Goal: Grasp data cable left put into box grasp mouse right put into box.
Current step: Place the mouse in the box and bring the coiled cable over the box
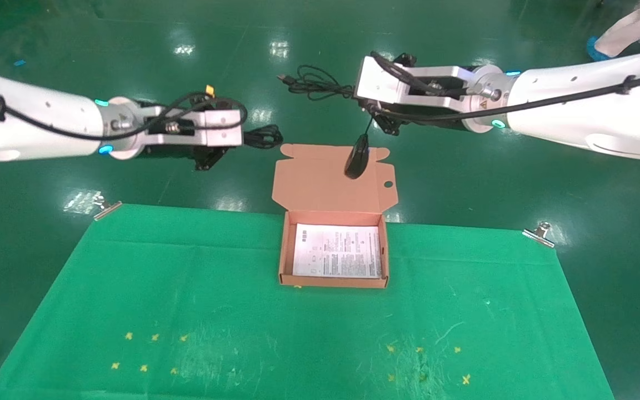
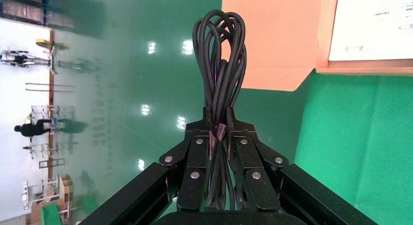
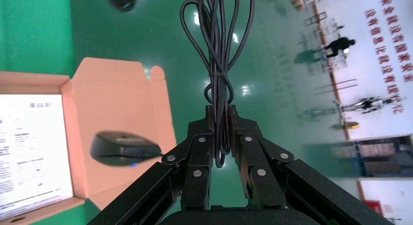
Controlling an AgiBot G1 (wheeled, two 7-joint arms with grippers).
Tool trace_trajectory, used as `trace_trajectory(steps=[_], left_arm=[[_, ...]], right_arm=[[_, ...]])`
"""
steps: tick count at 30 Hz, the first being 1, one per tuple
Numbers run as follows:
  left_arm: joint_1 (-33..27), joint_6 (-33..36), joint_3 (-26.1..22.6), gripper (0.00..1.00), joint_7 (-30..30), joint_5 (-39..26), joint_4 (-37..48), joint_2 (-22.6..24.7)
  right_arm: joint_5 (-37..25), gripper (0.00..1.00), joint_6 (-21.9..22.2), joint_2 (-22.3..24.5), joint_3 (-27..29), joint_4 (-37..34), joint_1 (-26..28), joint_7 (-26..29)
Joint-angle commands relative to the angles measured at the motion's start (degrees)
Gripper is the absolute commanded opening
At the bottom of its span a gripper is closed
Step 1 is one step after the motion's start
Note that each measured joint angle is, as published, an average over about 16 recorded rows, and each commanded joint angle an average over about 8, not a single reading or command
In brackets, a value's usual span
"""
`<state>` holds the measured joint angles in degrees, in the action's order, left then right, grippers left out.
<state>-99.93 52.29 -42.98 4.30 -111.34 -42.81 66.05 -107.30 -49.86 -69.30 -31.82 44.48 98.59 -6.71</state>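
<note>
Left gripper [image 2: 218, 125] aloft left of the open salmon-orange cardboard box [image 1: 333, 280] on the green counter [image 1: 186, 289], jaws clamped on the looped black data cable [image 2: 220, 64]. Right gripper [image 3: 220, 120], jaws pinching the bundled cord, dangling the black oval mouse [image 1: 356, 158] over the lid; blue dot seen only by right wrist.

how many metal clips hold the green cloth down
2 visible: one silver metal clip at the green cloth's far left corner, one silver clip at its far right corner. Near corners lie outside view.
</note>
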Motion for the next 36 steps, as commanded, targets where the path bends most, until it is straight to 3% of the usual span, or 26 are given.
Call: trace_trajectory(steps=[1,15,26,36], left_arm=[[-0.9,-0.8,0.1,0.0,0.5,-0.2,1.0,0.6],[0.5,3.8,-0.7,0.0,-2.7,-1.4,-1.9,-3.8],[2.1,8.4,-2.1,0.0,-13.3,-7.1,-10.6,-9.7],[2.9,12.2,-3.1,0.0,-21.4,-12.1,-18.3,-13.2]], right_arm=[[-0.1,0.0,0.4,-0.8,-0.1,-1.4,0.9,-0.7],[0.4,0.0,1.4,-3.6,-0.7,-5.3,-0.5,-3.9],[2.1,0.0,2.9,-8.2,-2.7,-11.8,-1.6,-8.2],[7.4,0.0,5.2,-9.1,-9.0,-12.6,-4.0,-8.6]])
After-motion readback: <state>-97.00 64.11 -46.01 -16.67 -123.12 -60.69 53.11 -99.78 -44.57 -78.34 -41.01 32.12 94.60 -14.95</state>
